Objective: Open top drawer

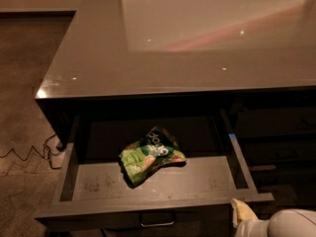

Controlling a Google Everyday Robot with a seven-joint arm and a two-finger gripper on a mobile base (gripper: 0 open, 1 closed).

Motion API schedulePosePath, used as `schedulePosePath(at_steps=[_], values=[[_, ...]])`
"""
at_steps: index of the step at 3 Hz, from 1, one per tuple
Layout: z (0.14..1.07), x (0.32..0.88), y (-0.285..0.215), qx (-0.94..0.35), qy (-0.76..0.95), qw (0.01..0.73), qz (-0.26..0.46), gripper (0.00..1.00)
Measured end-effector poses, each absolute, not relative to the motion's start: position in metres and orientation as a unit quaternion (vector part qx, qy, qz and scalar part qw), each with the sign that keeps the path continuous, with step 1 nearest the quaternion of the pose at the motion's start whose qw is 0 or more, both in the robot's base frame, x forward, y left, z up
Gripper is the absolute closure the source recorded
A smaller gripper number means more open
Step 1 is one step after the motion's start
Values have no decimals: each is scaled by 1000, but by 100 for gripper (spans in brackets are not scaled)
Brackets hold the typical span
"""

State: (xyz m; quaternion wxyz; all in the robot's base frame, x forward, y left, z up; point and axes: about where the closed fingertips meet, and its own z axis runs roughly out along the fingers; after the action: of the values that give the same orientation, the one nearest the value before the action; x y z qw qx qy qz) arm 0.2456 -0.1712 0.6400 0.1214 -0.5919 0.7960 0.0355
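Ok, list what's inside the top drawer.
In the top drawer: one crumpled green snack bag; the rear is hidden under the countertop. End effector by its front right corner.

My one camera looks steeply down from in front, fairly near, onto the counter (98, 68) and open top drawer (197, 182); my gripper (242, 212) sits at the frame's lower right.

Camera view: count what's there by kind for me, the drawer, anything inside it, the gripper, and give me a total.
Drawer, pulled open: 1
Snack bag, lying in the drawer: 1
Gripper, bottom right by the drawer's front corner: 1
Cable, on the floor at left: 1
Total: 4
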Motion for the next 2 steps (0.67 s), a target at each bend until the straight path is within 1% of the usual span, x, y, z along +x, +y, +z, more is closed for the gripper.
schedulePosePath(at_steps=[1, 2], values=[[642, 255, -182, -561, 811, 157, 57, 0], [645, 255, -182, -561, 811, 157, 57, 0]])
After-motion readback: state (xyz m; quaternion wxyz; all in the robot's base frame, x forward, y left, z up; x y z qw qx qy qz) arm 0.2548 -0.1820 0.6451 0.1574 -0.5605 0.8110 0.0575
